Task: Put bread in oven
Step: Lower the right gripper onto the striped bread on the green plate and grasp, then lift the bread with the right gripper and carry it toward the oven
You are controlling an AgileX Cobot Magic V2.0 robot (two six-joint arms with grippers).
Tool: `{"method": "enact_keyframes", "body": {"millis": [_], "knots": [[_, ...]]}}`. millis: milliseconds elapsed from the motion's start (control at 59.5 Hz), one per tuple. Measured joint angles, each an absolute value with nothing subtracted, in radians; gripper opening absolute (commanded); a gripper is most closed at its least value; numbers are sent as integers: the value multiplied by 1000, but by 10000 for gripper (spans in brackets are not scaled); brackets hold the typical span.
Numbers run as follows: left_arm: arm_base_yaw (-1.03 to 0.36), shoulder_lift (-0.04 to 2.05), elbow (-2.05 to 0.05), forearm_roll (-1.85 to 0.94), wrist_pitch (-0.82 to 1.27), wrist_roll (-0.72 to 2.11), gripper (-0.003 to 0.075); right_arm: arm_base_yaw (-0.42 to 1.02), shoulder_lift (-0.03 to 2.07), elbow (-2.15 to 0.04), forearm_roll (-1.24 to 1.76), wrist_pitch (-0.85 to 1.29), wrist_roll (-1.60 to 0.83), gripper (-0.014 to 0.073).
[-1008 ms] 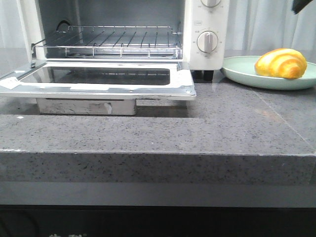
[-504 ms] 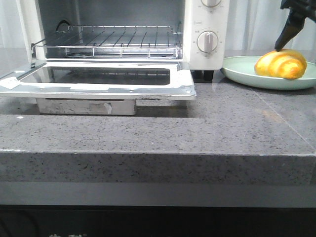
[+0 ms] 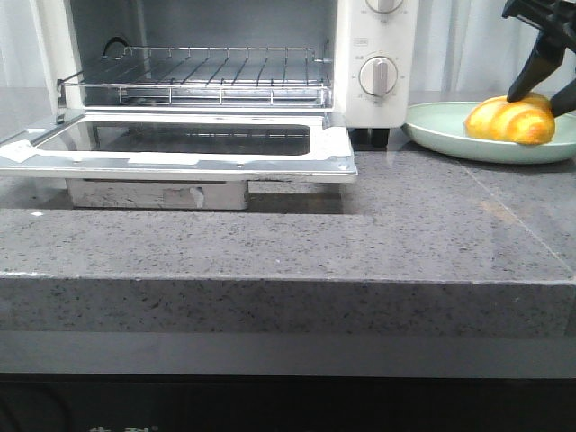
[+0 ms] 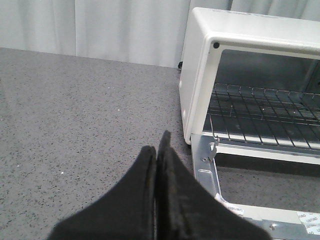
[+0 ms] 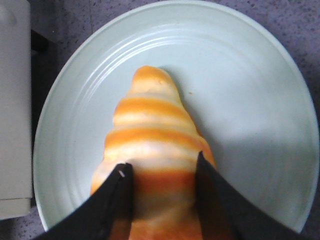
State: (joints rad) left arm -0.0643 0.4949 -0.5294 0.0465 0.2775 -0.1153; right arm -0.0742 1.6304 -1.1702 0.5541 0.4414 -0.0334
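Jaws: right gripper (image 5: 162,187) astride bread (image 5: 150,150), grip unclear | left gripper (image 4: 157,152) closed | plate (image 5: 250,75) cropped

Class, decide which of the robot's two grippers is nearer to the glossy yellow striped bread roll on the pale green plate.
Right. The right gripper has a finger on each side of the glossy yellow striped bread roll on the pale green plate. The left gripper, shut, hovers beside the cream-white toaster oven.

oven (image 3: 225,81): top cut off by frame edge | bread (image 5: 152,165): top and right edge partly hidden behind right gripper (image 5: 162,195) fingers | plate (image 3: 432,126): right rim cropped
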Motion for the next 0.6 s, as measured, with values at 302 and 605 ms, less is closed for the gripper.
{"method": "enact_keyframes", "body": {"millis": [302,605], "knots": [[-64,495,-529,47,277,-115,-20,-74,1535,-1170,555,475,-40,194],[-64,495,-529,47,277,-115,-20,-74,1220,-1085,514,626,-73,194]]}}
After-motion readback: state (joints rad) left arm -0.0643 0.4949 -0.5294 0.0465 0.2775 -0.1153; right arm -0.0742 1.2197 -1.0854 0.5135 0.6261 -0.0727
